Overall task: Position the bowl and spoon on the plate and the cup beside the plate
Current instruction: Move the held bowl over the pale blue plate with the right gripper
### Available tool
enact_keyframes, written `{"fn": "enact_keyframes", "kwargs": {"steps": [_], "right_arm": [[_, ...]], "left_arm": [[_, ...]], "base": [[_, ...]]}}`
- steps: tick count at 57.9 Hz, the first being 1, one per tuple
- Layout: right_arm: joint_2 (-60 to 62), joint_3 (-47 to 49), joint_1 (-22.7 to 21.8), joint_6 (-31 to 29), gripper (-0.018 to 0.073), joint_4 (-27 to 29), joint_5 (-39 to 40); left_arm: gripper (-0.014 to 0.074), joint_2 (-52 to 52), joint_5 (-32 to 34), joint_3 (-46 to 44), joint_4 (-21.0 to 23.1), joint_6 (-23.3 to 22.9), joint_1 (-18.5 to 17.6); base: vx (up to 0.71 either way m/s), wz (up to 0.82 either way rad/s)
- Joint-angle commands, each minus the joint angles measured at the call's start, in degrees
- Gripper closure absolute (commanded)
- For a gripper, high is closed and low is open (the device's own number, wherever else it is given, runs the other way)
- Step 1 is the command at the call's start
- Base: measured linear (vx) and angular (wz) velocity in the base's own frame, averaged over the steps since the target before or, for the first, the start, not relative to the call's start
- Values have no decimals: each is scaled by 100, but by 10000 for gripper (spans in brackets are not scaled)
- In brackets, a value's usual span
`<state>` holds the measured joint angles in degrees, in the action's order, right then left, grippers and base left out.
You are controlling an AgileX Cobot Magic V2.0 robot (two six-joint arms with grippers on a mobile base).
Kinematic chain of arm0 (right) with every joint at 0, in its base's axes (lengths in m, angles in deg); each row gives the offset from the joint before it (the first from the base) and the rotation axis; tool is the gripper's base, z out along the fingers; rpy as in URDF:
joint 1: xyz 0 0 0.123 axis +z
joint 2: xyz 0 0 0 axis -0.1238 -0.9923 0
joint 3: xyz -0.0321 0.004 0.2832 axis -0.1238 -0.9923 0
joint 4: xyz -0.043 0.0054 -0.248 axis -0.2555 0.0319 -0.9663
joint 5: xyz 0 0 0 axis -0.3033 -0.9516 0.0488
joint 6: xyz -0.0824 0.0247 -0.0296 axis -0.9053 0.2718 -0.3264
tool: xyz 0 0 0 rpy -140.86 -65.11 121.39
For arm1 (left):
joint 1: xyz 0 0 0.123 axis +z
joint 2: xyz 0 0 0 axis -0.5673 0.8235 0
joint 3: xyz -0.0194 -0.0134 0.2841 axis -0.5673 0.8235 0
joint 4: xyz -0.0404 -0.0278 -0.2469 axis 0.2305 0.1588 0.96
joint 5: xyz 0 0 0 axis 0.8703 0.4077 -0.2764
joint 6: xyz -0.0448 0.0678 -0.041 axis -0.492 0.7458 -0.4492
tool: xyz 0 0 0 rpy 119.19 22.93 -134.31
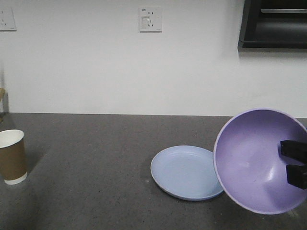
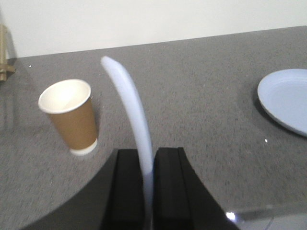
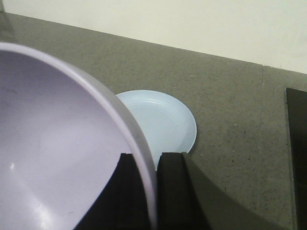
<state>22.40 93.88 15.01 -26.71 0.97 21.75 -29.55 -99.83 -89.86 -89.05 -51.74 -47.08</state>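
My right gripper (image 3: 148,165) is shut on the rim of the lavender bowl (image 1: 254,160), held tilted on its side in the air just right of the pale blue plate (image 1: 184,171); the bowl (image 3: 53,158) covers part of the plate (image 3: 163,122) in the right wrist view. My right gripper (image 1: 295,163) shows as two dark fingers inside the bowl. My left gripper (image 2: 148,165) is shut on the pale blue spoon (image 2: 129,103), which sticks forward above the counter. The brown paper cup (image 1: 12,156) stands upright at the far left, and the cup (image 2: 71,117) lies left of the spoon.
A dark grey speckled counter (image 1: 96,158) runs back to a white wall with an outlet (image 1: 150,19). A dark cabinet (image 1: 273,24) hangs at the upper right. A wooden object (image 2: 5,52) stands at the counter's far left edge.
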Motion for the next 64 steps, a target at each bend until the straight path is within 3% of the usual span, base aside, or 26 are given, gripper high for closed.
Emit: {"fn": "enact_keyframes", "kwargs": {"steps": [1, 64], "right_arm": [[65, 178, 1, -12, 571, 39, 510], [65, 178, 1, -12, 571, 39, 510]], "left_arm": [[603, -34, 476, -144, -16, -3, 1], [603, -28, 476, -144, -16, -3, 1]], "base": [[29, -12], [17, -6]]}}
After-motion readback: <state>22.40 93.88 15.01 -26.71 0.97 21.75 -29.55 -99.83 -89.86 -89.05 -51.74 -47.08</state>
